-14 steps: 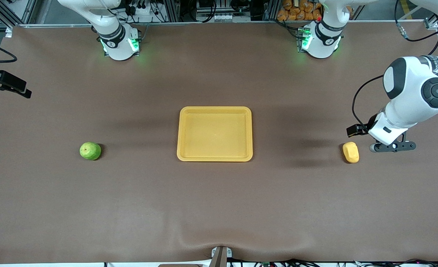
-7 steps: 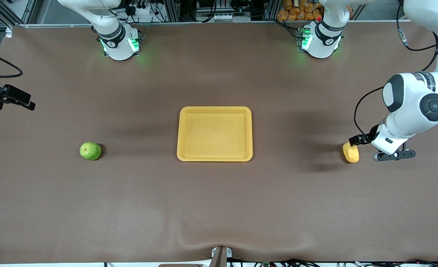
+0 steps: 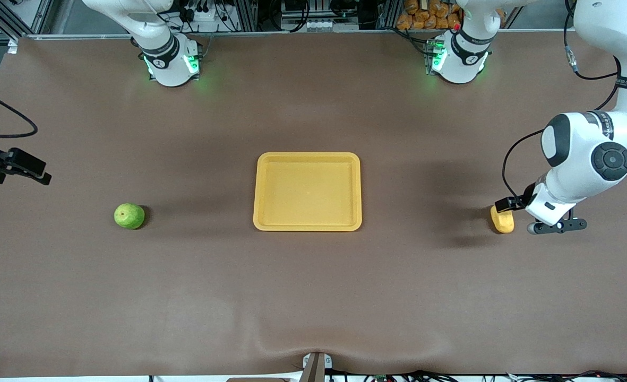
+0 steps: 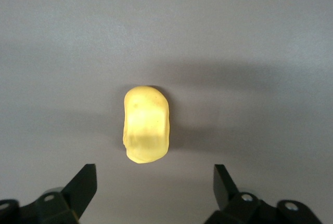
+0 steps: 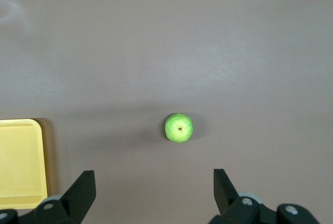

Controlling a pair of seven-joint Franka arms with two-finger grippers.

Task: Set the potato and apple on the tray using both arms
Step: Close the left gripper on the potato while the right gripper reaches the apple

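The yellow potato [image 3: 502,220] lies on the brown table toward the left arm's end. My left gripper [image 3: 506,205] hangs open just over its farther end. In the left wrist view the potato [image 4: 146,124] lies just ahead of the open left gripper [image 4: 154,188], not between the jaws. The green apple [image 3: 129,216] lies toward the right arm's end. My right gripper [image 3: 29,167] is open and empty, high over the table's edge, well apart from the apple. The right wrist view shows the apple [image 5: 179,128], the right gripper [image 5: 153,190] and part of the tray [image 5: 18,161]. The yellow tray [image 3: 308,158] sits empty mid-table.
The two arm bases [image 3: 171,58] [image 3: 457,55] with green lights stand along the table's back edge. A wrinkle in the brown cover [image 3: 313,345] and a small bracket [image 3: 316,366] lie at the front edge.
The left gripper has come down and over toward the potato until it overlaps its farther end. The right gripper has moved toward the front camera, nearer to the apple. Apple, potato and tray have not moved.
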